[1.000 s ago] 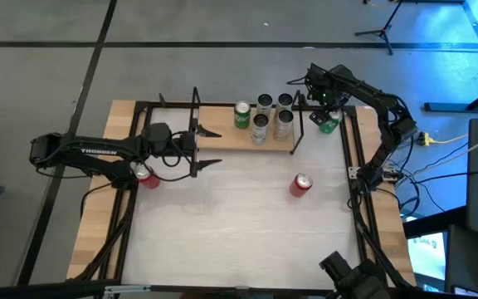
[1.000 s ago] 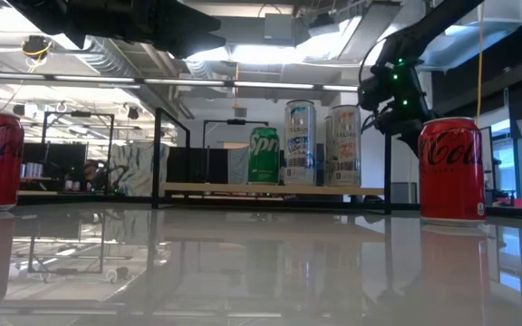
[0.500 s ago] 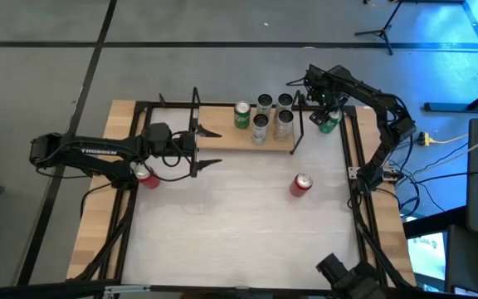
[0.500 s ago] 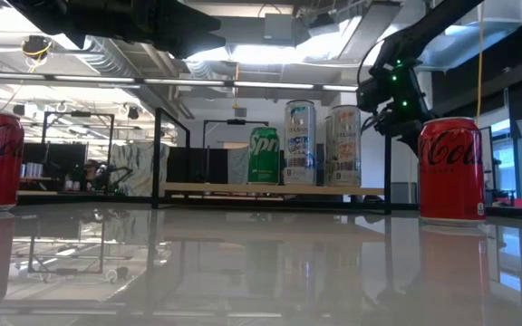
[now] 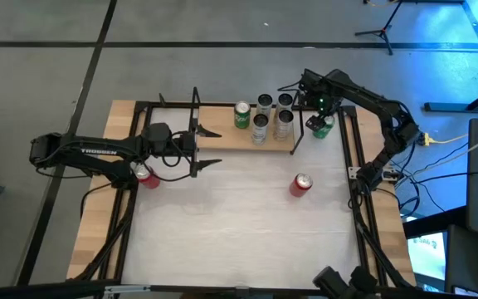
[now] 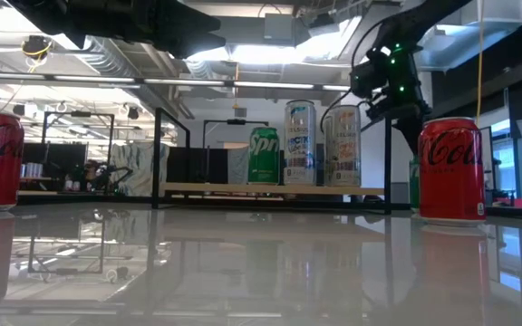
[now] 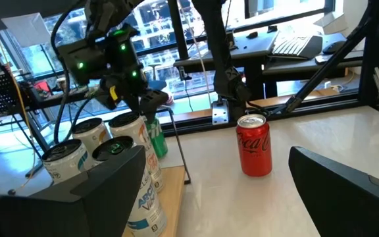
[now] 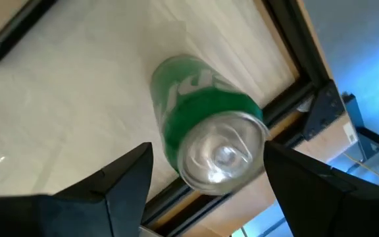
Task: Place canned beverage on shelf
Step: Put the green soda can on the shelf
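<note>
A green can (image 8: 206,135) stands upright on the table just right of the shelf's right wire frame (image 5: 297,133). My right gripper (image 5: 316,116) grips it from above, pointing down, one finger on either side of the can's top. The light-wood shelf (image 5: 222,138) holds a green can (image 5: 241,115) and several tall silver cans (image 5: 260,124). One red can (image 5: 300,184) stands on the white table. Another red can (image 5: 146,175) stands beside the left arm. My left gripper (image 5: 210,146) is wide open and empty by the shelf's left wire frame.
A black frame rail (image 5: 348,149) runs along the table's right edge close to the green can. The shelf's left wire frame (image 5: 196,133) stands just behind my left fingers. The white table top (image 5: 239,224) lies in front of the shelf.
My right gripper has risen and gone a little toward the table's left edge. The green can in its grip stays standing on the table.
</note>
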